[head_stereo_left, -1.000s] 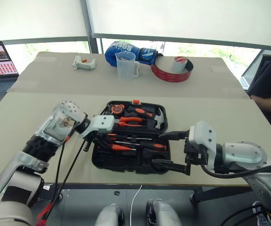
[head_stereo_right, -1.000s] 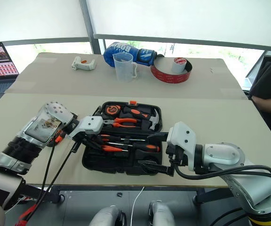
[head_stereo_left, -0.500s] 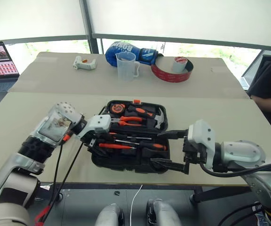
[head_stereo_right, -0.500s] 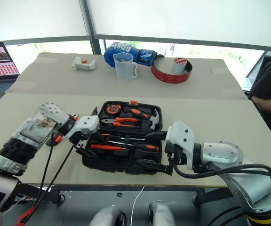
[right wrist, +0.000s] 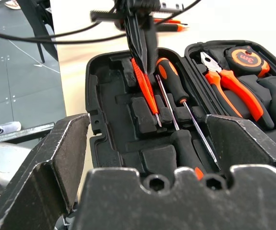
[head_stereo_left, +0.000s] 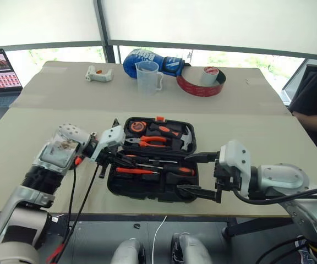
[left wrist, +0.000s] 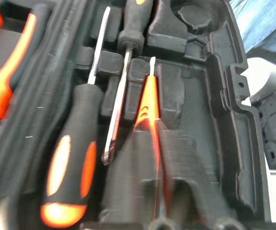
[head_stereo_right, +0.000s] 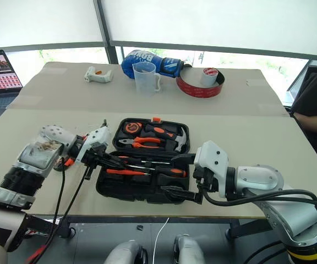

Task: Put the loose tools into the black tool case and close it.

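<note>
1. A black tool case (head_stereo_left: 153,165) lies open on a beige table (head_stereo_left: 257,126), near its front edge.
2. The left gripper (head_stereo_left: 126,160), fingers pressed together, hovers above a slim all-orange screwdriver (left wrist: 147,103) lying in the case's left end.
3. Two orange-and-black-handled screwdrivers (left wrist: 73,158) rest in recesses beside it.
4. The right gripper (head_stereo_left: 194,175) hovers spread wide at the case's right end, holding nothing.

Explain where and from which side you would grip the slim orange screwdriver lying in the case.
Probably the handle end of the slim orange screwdriver, from above: it lies flat along its recess in the black tool case, so only its top is exposed.
</note>
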Tool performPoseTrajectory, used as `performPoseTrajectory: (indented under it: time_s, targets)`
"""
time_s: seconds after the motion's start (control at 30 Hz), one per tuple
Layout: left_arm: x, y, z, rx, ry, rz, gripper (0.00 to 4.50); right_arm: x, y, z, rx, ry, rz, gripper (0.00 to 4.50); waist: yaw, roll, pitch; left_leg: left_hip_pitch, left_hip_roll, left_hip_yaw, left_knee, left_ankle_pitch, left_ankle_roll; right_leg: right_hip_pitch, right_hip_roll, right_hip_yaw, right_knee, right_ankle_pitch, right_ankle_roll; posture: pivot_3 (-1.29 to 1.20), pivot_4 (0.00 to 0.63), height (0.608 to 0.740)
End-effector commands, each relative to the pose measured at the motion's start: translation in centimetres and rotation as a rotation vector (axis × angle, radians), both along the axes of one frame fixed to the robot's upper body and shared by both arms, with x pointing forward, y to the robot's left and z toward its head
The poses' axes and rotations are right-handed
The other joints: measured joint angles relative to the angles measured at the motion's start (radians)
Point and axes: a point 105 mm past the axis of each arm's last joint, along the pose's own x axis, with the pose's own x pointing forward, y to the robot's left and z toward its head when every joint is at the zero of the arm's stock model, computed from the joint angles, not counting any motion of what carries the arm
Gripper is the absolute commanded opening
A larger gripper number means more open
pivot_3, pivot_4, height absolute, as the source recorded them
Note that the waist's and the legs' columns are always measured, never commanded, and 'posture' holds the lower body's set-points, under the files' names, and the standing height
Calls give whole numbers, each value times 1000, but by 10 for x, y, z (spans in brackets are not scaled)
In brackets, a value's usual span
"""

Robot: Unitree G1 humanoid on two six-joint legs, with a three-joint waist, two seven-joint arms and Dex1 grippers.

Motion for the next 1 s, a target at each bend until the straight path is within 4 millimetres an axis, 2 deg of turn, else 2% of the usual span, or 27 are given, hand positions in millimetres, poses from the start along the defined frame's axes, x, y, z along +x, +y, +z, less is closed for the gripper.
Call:
performPoseTrajectory:
  time_s: [0.03,0.23,0.63,0.9,1.0]
  targets:
    - [2,-3,1,-24,-41,24,98,-2,1,9,-2,-44,22,4500,0,0,0,0,0,0,0,0,0,0,0,0,0,0,0,0,150,714]
    - [-1,-9,-5,-46,-23,49,98,-3,0,7,-7,-34,26,4500,1,0,0,1,0,0,0,0,0,1,-1,0,0,0,0,0,150,714]
    - [-7,2,-25,-8,-20,88,98,-4,1,5,-5,-23,29,4500,0,0,0,4,0,0,-1,0,0,3,-6,0,0,0,0,0,150,714]
    - [-6,3,-16,-47,-36,126,98,-2,2,5,0,-21,34,4500,1,0,0,4,0,0,-1,0,0,3,-8,0,0,1,1,0,150,714]
    - [-2,3,3,-113,-60,163,98,-2,3,6,2,-28,46,4500,1,0,0,4,0,0,-1,0,0,3,-8,0,0,1,1,0,150,714]
